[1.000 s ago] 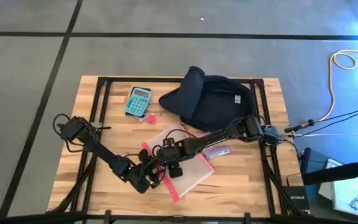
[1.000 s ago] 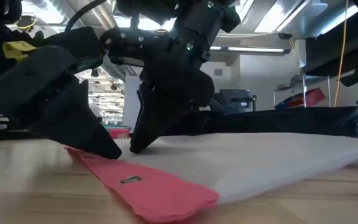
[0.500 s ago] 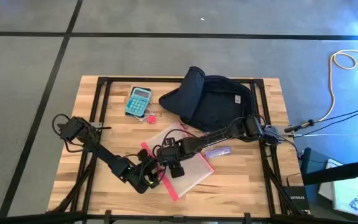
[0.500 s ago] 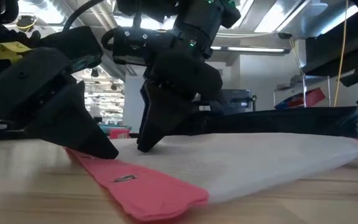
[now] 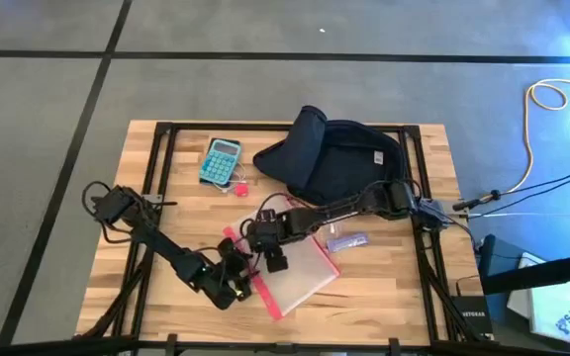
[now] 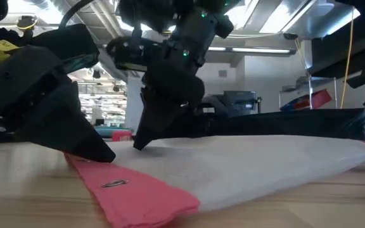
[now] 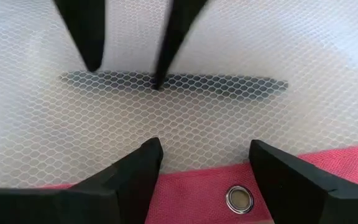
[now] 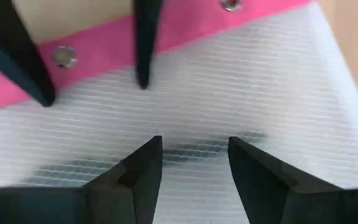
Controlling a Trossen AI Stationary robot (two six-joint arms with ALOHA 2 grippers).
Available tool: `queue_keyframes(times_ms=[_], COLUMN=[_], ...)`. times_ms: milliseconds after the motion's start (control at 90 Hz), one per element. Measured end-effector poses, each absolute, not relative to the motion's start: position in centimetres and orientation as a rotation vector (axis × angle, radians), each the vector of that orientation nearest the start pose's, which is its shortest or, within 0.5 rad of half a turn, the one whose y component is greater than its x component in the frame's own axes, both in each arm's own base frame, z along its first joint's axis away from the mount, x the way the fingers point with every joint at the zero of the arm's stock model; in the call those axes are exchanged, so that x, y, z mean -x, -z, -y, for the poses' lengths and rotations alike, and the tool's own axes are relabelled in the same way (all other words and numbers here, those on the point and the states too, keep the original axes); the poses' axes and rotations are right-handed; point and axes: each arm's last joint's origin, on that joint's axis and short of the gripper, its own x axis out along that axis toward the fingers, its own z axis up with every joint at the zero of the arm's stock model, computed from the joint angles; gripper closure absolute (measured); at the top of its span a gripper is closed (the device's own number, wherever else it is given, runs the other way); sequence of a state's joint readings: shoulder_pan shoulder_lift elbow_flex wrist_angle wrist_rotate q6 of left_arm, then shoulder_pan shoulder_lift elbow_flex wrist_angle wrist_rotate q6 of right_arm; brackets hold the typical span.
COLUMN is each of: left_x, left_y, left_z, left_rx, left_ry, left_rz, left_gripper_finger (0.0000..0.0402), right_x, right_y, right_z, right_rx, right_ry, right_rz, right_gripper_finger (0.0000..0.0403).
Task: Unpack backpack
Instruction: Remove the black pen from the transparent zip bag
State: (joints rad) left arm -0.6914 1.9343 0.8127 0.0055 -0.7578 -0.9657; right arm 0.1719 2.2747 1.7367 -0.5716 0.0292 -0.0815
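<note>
Right now both end effectors, left (image 5: 239,280) and right (image 5: 270,253), are hovering spread over the mesh pouch (image 5: 300,269) mid-frame; the backpack (image 5: 336,163) is lying upper right, nearer the right arm.

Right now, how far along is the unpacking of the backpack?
Partly done. Already out on the table: a teal calculator, a small purple item and the mesh pouch with the pink edge. In hand: both the left hand and right hand are open over that pouch, with a dark item inside it. Whether anything is left in the backpack cannot be seen.
</note>
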Motion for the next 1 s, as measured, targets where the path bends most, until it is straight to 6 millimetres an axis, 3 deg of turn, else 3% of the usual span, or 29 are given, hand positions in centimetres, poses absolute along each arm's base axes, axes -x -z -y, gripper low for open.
queue_keyframes(times_ms=[322, 611, 878, 1000], left_x=[-25.4, -25.4, -25.4, -25.4], left_y=[-7.6, -7.6, -7.6, -7.6], left_z=[18.5, 18.5, 18.5, 18.5], left_rx=[0.171, 0.17, 0.169, 0.169], left_ry=[-0.429, -0.427, -0.427, -0.427], left_rz=[-0.694, -0.691, -0.686, -0.686], left_gripper_finger=[0.0163, 0.0163, 0.0163, 0.0163], right_x=[-46.7, -45.2, -46.3, -45.9], right_y=[-14.3, -13.8, -14.2, -14.4], right_z=[-7.6, -6.8, -8.4, -9.2], right_rx=[0.196, 0.147, -0.013, 0.021], right_ry=[-0.141, 0.133, 0.123, 0.232], right_rz=[-1.123, -1.271, -1.135, -1.123], right_gripper_finger=[0.0237, 0.0237, 0.0237, 0.0237])
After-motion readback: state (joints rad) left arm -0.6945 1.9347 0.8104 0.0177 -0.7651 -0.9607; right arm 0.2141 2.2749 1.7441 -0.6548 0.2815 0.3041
